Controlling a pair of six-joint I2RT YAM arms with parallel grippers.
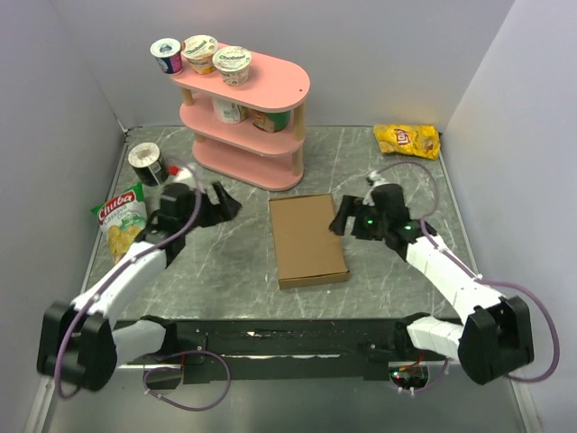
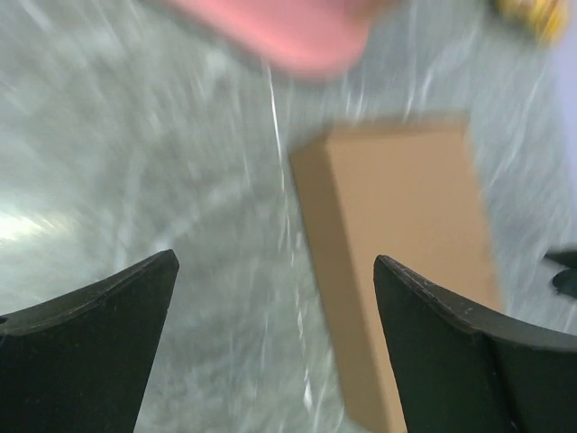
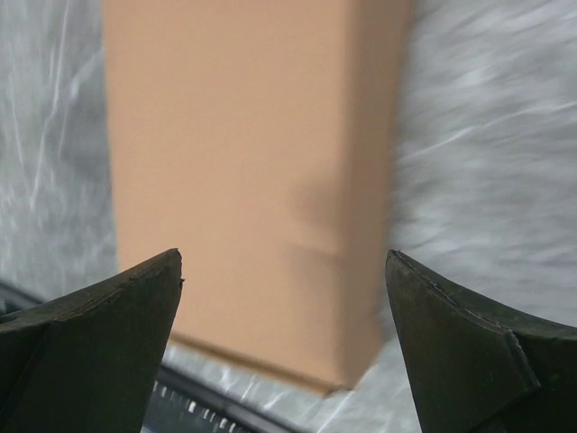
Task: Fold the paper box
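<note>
At the far left of your table [image 1: 225,262] lies a green chip bag [image 1: 122,221], with a dark round can [image 1: 146,164] just behind it. Your left gripper [image 1: 230,206] sits a little right of these, well above the grey marbled surface and pointing toward the middle. Its jaws stand spread wide with nothing between them. The left wrist view is blurred, but you can see bare table between the two black fingers [image 2: 99,316].

Behind that gripper stands the pink shelf [image 1: 270,86], with three cups [image 1: 200,54] on its top tier and more containers on the tier below.

In the centre you have the paper box [image 1: 307,239]. It lies flat on the table as a closed, shallow brown rectangle, its long sides running away from the arm bases. It is well apart from the left gripper and in front of the shelf.

Your right gripper [image 1: 340,216] is just beside the box's right edge, near its far corner, pointing left. Its jaws are also wide apart and grip nothing. In the blurred right wrist view the cardboard fills the space beyond the fingers [image 3: 469,334]. You cannot tell whether a fingertip touches the box.

At the far right, near the back wall, lies a yellow chip bag [image 1: 407,140].
</note>
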